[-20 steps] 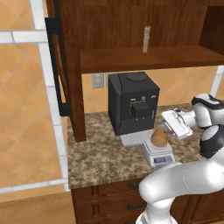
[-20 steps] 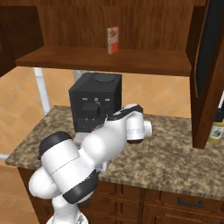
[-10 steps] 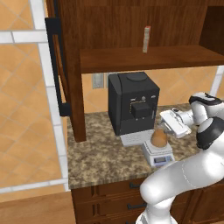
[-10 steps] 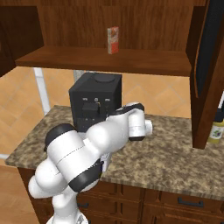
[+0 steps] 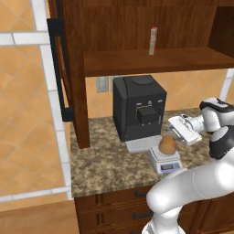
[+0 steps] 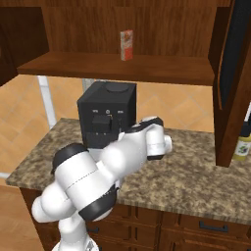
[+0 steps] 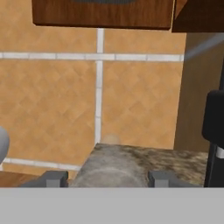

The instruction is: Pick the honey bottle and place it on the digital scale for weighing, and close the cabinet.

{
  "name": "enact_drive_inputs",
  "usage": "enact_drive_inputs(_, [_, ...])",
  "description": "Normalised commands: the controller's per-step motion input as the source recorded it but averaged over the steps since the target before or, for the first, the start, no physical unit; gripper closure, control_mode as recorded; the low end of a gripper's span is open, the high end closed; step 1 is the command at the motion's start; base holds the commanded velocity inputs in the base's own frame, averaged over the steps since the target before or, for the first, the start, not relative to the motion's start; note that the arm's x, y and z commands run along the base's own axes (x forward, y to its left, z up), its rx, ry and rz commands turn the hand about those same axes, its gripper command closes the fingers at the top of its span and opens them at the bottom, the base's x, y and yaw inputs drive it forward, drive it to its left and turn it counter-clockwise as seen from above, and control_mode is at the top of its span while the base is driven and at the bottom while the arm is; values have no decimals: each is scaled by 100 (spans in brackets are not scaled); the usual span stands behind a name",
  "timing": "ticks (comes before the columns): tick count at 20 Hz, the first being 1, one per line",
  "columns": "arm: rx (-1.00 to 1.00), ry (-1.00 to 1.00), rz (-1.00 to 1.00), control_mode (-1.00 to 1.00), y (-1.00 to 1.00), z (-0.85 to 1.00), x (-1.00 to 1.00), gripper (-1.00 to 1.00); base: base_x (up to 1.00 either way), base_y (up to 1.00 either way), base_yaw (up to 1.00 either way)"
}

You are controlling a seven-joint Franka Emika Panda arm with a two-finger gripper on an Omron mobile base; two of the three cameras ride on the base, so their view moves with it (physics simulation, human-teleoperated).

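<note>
I've got the gripper (image 7: 107,178) with its fingers spread wide and the honey bottle's top still between them. The honey bottle (image 5: 167,144) sits on the digital scale (image 5: 164,161), just below and beside the hand. The cabinet's door (image 5: 61,73) hangs open, far off to its side.

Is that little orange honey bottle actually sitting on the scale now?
Touching. The left base view shows the honey bottle resting directly on the digital scale platform, no gap beneath it.

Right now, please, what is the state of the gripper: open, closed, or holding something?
Gripper: open, holding nothing; the honey bottle already sits on the scale.
</note>
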Motion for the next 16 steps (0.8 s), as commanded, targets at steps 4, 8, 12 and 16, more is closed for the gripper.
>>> enact_drive_inputs(4, [0, 2, 0, -100, 0, 0, -6, -100, 0, 0, 0])
enact_drive_inputs(8, [0, -2, 0, -100, 0, 11, -11, -100, 0, 0, 0])
enact_drive_inputs(12, [0, -1, 0, -100, -1, 44, -1, -100, 0, 0, 0])
enact_drive_inputs(16, [-1, -33, 0, -100, -1, 86, -53, -100, 0, 0, 0])
